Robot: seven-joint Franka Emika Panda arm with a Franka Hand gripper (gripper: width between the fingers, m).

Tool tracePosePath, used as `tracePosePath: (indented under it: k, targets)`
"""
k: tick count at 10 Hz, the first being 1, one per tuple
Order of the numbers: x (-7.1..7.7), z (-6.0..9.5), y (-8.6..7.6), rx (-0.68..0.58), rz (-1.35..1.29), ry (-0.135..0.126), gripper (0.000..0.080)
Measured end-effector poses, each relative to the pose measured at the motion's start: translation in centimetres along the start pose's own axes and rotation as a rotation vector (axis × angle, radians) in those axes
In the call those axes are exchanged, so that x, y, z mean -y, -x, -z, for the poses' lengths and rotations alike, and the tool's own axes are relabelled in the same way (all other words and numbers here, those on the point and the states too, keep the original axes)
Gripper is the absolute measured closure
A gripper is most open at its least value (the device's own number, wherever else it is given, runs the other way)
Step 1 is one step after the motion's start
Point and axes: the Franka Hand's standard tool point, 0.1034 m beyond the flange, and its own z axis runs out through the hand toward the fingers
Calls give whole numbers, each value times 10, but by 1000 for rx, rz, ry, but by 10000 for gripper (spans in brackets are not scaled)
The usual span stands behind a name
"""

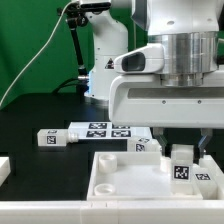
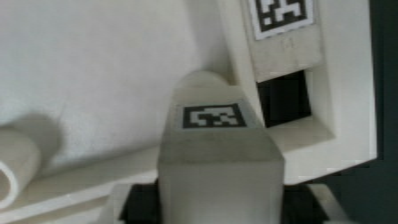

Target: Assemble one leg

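My gripper [image 1: 184, 152] is shut on a small white leg [image 1: 182, 167] with a black-and-white tag on its side. It holds the leg upright over the part of the large white rimmed tabletop [image 1: 120, 178] on the exterior view's right. I cannot tell whether the leg touches the tabletop. In the wrist view the leg [image 2: 217, 135] fills the middle between the dark fingers, with my gripper [image 2: 217, 202] closed on its sides. It stands over the tabletop's flat face [image 2: 89, 80], near the rim [image 2: 294, 105].
The marker board [image 1: 100, 129] lies behind the tabletop. A loose leg [image 1: 50, 138] lies beside it at the exterior view's left, and another [image 1: 146, 146] lies behind the tabletop. A white part [image 1: 3, 170] shows at the left edge. A round boss [image 2: 15, 160] rises from the tabletop.
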Motion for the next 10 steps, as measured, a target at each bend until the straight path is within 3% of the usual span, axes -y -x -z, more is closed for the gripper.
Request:
tracePosePath:
  k: [3, 7, 8, 9, 10]
  targets:
    - [-11, 0, -3, -1, -230, 23, 518]
    - [-14, 5, -5, 4, -311, 22, 518]
    - [-13, 12, -7, -2, -298, 16, 308]
    - [-14, 19, -9, -7, -280, 10, 308]
    - [-14, 26, -11, -11, -274, 6, 188]
